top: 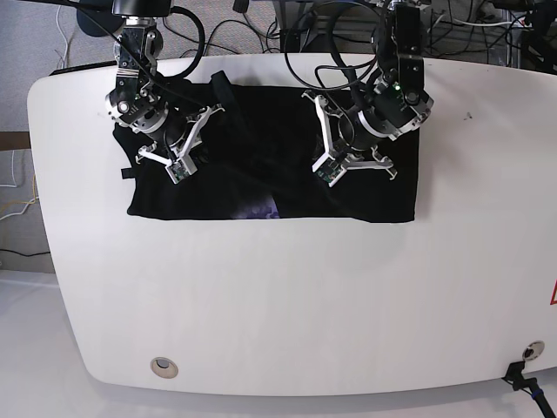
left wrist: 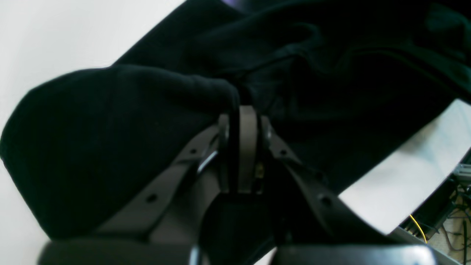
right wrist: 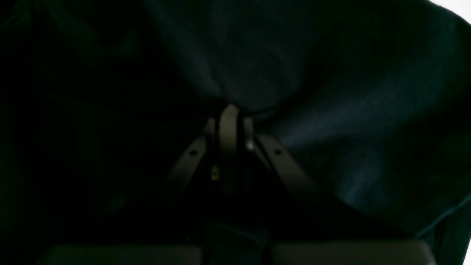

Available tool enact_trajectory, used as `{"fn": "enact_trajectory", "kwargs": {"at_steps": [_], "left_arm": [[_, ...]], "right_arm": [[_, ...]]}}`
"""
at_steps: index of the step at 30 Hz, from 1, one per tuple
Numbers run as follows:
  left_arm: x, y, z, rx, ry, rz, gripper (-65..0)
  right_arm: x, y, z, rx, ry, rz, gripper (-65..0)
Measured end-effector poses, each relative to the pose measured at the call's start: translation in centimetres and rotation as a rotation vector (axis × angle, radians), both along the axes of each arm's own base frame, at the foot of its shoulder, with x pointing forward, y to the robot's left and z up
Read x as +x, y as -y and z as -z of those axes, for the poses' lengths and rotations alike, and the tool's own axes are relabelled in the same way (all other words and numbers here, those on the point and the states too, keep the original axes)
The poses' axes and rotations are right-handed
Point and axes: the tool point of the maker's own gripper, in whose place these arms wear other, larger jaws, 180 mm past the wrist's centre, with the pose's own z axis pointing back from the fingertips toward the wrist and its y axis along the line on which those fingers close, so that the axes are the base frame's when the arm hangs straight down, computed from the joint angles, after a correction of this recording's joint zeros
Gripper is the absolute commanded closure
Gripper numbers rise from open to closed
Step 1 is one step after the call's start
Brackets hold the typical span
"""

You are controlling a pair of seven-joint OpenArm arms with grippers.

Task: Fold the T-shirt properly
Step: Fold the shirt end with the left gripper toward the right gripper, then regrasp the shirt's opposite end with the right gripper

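I have both tools pinched tight on the T-shirt, which lies spread across the far half of the white table, plain black side mostly up with a scrap of purple print showing at its near hem. The left tool has its jaws closed on a bunched ridge of cloth, and the right tool is likewise clamped on a gathered tuck. My worry is that each pinch may hold only the top layer, or too little of it; if I lift unevenly the fabric could slip out, drag sideways, or fold crooked. The table is smooth and pale, so cloth will likely slide easily. Behind it run tangled cables and equipment.
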Motion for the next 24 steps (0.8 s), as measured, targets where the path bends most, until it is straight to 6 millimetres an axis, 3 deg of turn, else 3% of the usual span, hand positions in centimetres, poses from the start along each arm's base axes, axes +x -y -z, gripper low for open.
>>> {"fn": "enact_trajectory", "kwargs": {"at_steps": [3, 10, 13, 15, 17, 24], "left_arm": [[-0.6, -0.3, 1.7, 0.025, -0.061, 0.002, -1.4], [-1.5, -0.3, 2.6, 0.096, -0.076, 0.085, -25.7], [-4.0, 0.9, 4.2, 0.203, -0.140, 0.245, -23.9], [-4.0, 1.4, 3.0, 0.185, -0.093, 0.284, -22.0], [-2.6, 1.4, 0.9, 0.121, -0.011, 0.254, -21.6], [2.2, -3.7, -2.9, -0.018, 0.180, 0.031, -21.6]], "right_arm": [[0.0, 0.0, 0.0, 0.001, 0.000, -0.001, 0.0], [0.0, 0.0, 0.0, 0.001, 0.000, -0.001, 0.0], [0.0, -0.1, 0.0, 0.002, 0.000, 0.000, 0.0], [0.0, -0.1, 0.0, 0.003, 0.000, 0.000, 0.0], [0.0, -0.1, 0.0, 0.002, 0.000, 0.000, 0.0], [0.0, -0.1, 0.0, 0.002, 0.000, 0.000, 0.0]]}}
